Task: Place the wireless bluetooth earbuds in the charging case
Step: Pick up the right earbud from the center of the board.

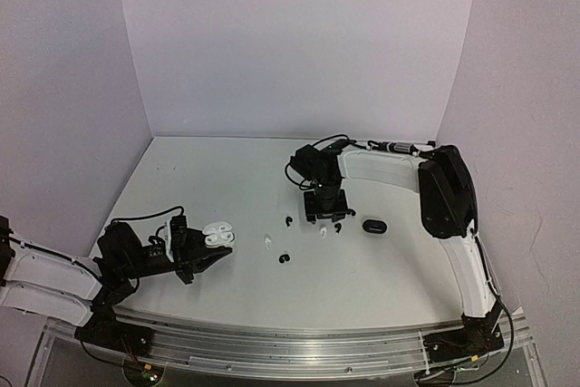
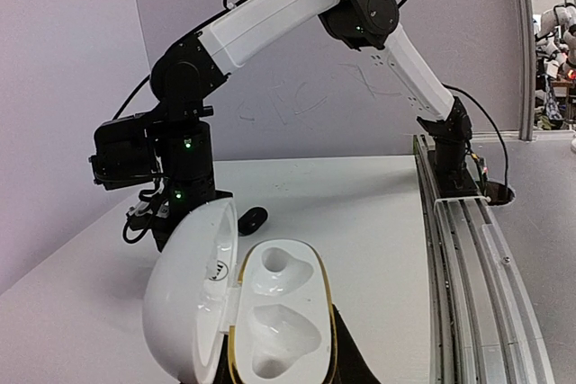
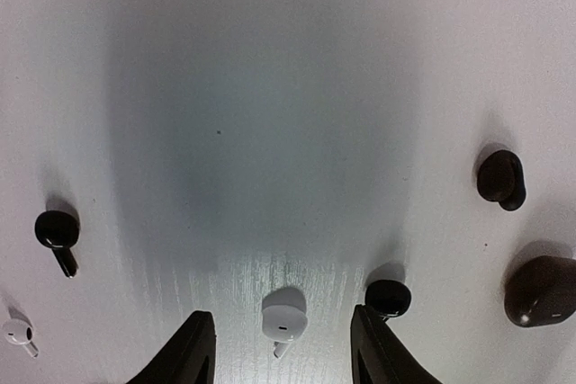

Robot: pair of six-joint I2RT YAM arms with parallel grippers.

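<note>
My left gripper (image 1: 214, 247) is shut on the white charging case (image 2: 279, 312). The case is open, with its lid (image 2: 191, 299) swung to the left and both wells empty. My right gripper (image 3: 280, 334) points down at the table and is open. A white earbud (image 3: 284, 316) lies between its fingers (image 3: 187, 355) with a gap on each side. A black earbud (image 3: 389, 298) sits right against the outside of the right finger. More earbuds lie around: black ones (image 3: 56, 231) (image 3: 500, 177) and a white one (image 3: 18, 333). From above, the white earbud (image 1: 323, 232) lies just below the right gripper (image 1: 324, 217).
A closed black case (image 1: 373, 225) (image 3: 540, 290) lies right of the right gripper. Another white earbud (image 1: 268, 241) and black earbuds (image 1: 285, 258) (image 1: 288, 221) lie between the two arms. White walls enclose the table on three sides. A metal rail (image 2: 468, 249) runs along the near edge.
</note>
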